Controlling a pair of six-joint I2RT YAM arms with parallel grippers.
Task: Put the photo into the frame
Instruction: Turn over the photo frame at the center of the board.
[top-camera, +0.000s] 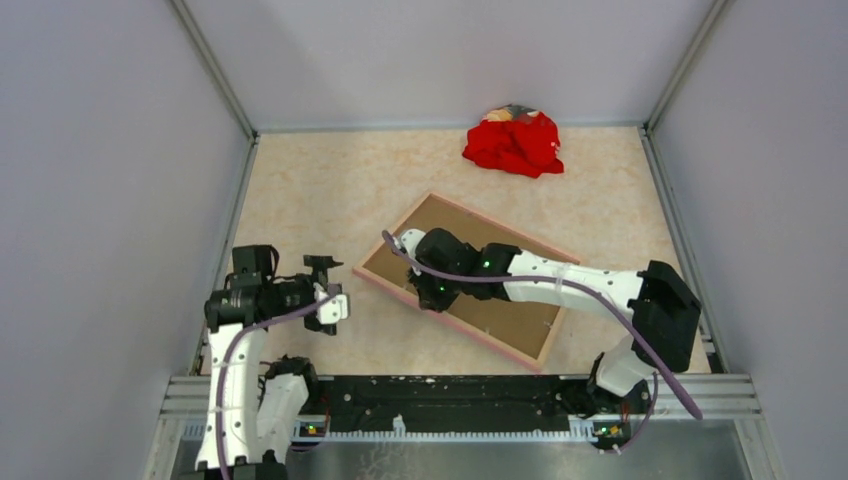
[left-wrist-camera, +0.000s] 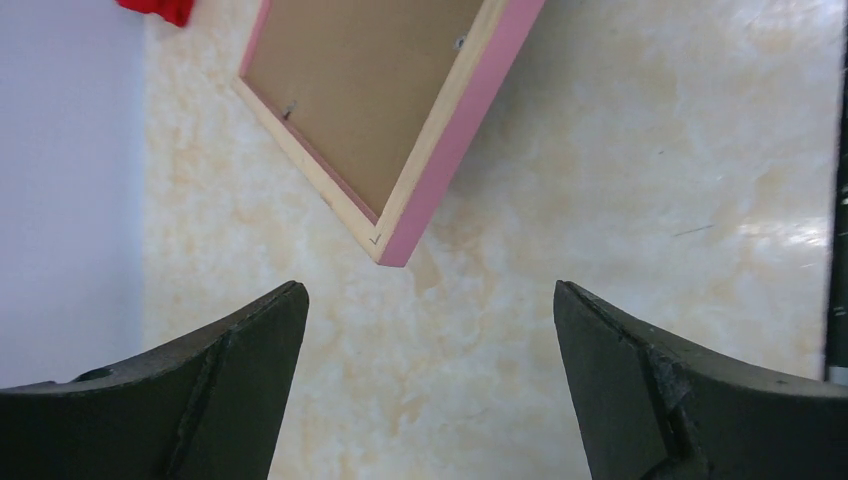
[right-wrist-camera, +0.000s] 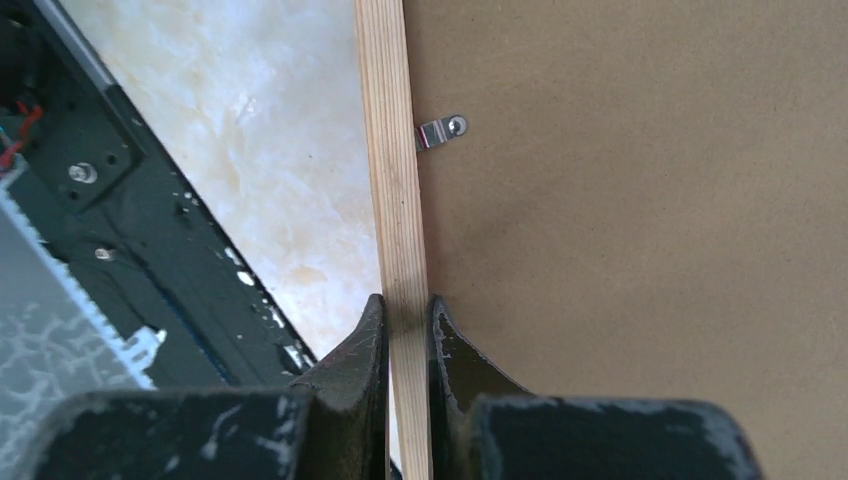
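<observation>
The frame (top-camera: 510, 228) is back up over the middle of the table, its near side held up off the table, tan wood rim showing, pink along its sides. A plain brown backing board (top-camera: 505, 315) fills it. The photo is hidden. My right gripper (top-camera: 432, 293) is shut on the frame's near-left wooden rail (right-wrist-camera: 395, 180), one finger outside and one on the board side (right-wrist-camera: 407, 310). My left gripper (top-camera: 335, 287) is open and empty to the left of the frame, above bare table (left-wrist-camera: 430, 300). The frame's pink corner (left-wrist-camera: 470, 110) shows ahead of it.
A red cloth heap (top-camera: 515, 143) lies at the back of the table. A small metal clip (right-wrist-camera: 440, 130) holds the board (right-wrist-camera: 640, 220) at the rail. The black base rail (top-camera: 450, 400) runs along the near edge. Grey walls enclose three sides.
</observation>
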